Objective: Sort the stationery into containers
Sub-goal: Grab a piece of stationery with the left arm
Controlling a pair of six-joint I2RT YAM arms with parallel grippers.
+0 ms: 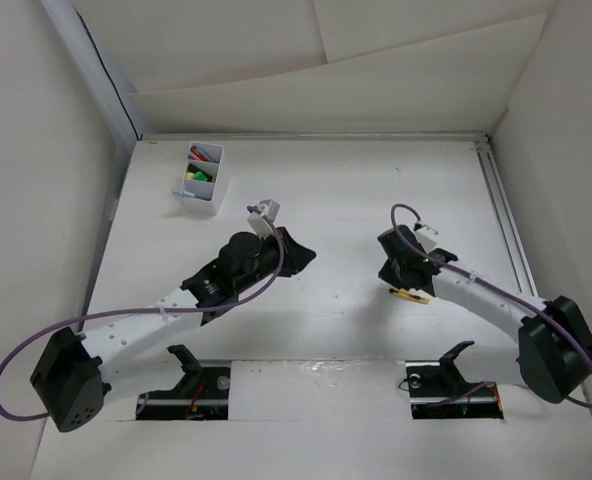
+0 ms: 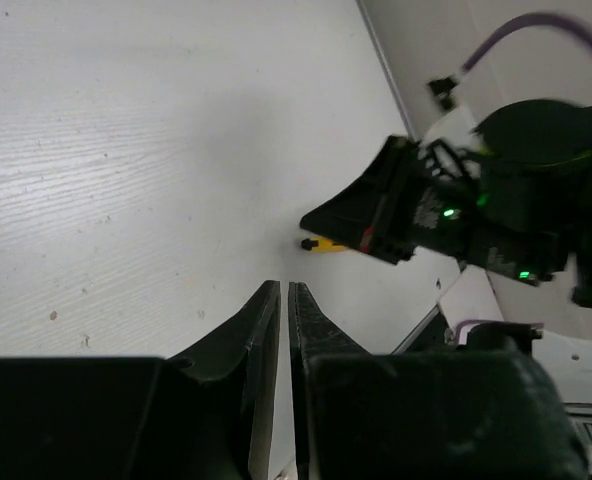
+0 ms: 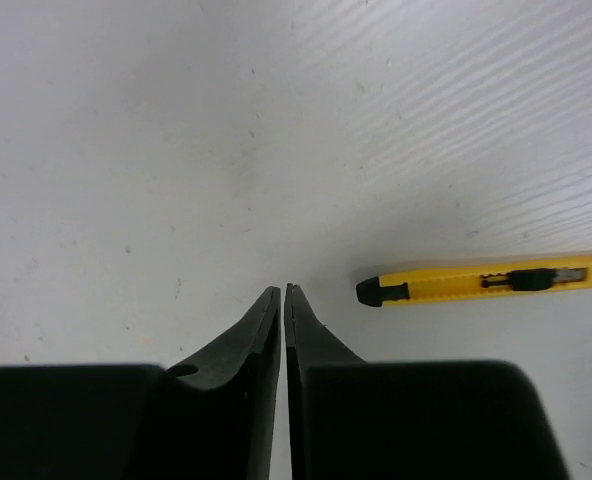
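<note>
Tabletop (image 1: 346,190): R arm (image 1: 471,290) bent low beside cutter (image 3: 486,283).

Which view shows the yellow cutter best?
Right wrist: the cutter lies in full, unblocked, with its black tip and slider clear. Top external shows only a tiny yellow sliver by the right arm. Left wrist shows just one end poking out from under that arm.

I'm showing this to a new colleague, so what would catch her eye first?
A bright yellow cutter lies on the white table beside the right end effector, whose tips are shut and empty. At the far left, a small white box holds colourful stationery.
</note>
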